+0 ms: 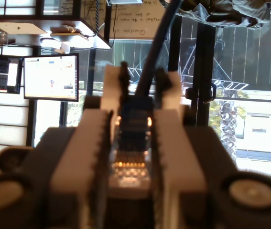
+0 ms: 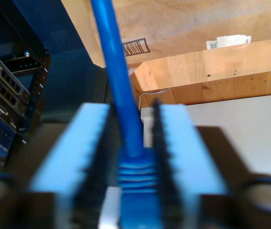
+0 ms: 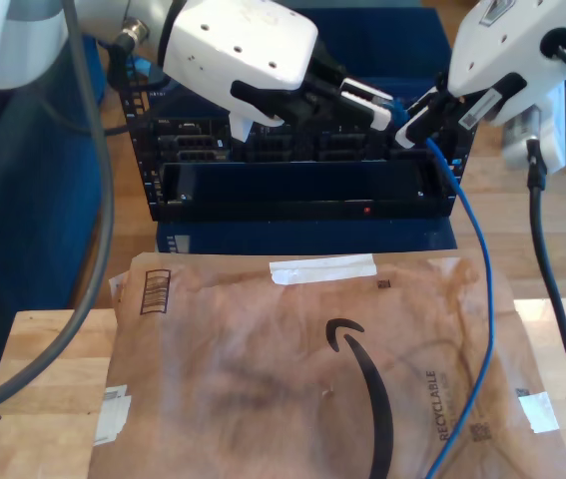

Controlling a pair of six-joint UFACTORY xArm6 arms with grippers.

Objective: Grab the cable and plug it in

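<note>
Two white robot arms are meeting above a black equipment rack (image 3: 302, 170), their grippers nearly touching around a thin bright blue cable (image 3: 480, 299). The cable is hanging down the exterior view's right, trailing across a brown paper mailer (image 3: 263, 379) (creased, with a black curved arrow) lying on a pale wooden table (image 3: 43, 369).

Between the ridged, matt finger pads (image 2: 166, 162) of my second gripper (image 2: 134, 157), a smooth, glossy blue plastic cable (image 2: 117, 81) with a ribbed rubbery boot is held. Below both grippers, a creased, matt brown paper mailer (image 3: 292, 379) is seen on pale bare wood (image 3: 48, 349). Beside them, glossy white plastic arm shells (image 3: 243, 45) and a dark metal rack (image 3: 292, 180) are seen.
</note>
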